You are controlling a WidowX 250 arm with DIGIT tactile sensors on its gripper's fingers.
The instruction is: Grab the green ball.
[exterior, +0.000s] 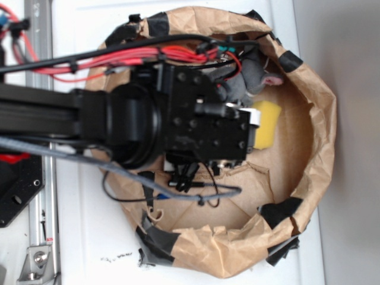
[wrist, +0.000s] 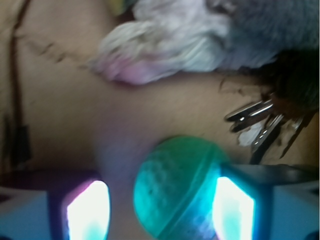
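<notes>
In the exterior view, the black robot arm [exterior: 119, 119] reaches from the left over a brown paper enclosure [exterior: 314, 148] that stands on the white table [exterior: 89, 237]. The paper wall is held with pieces of black tape [exterior: 279, 211]. Red cables [exterior: 119, 59] run along the top of the arm. Just beside the right end of the arm lies a yellow sponge wedge [exterior: 267, 124], and above it sits a gray plush toy [exterior: 249, 77] with a pink ear. The end effector is hidden under the arm body in this view, and the green ball cannot be seen here.

In the wrist view, the green ball [wrist: 175, 190] lies on the brown paper floor, low in the picture, between the two fingers of the end effector [wrist: 160, 210]. The right finger [wrist: 232, 210] is touching the ball or almost touching it, while the left finger [wrist: 87, 212] stands apart from it with a gap of floor between. The end effector is released and spread, not pressing the ball. Both fingers look bright and washed out by light. To the right of the ball lies a bunch of keys [wrist: 260, 122]. At the top, a white and pink cloth-like object [wrist: 165, 45] lies next to gray fur [wrist: 270, 25]; it is blurred.
</notes>
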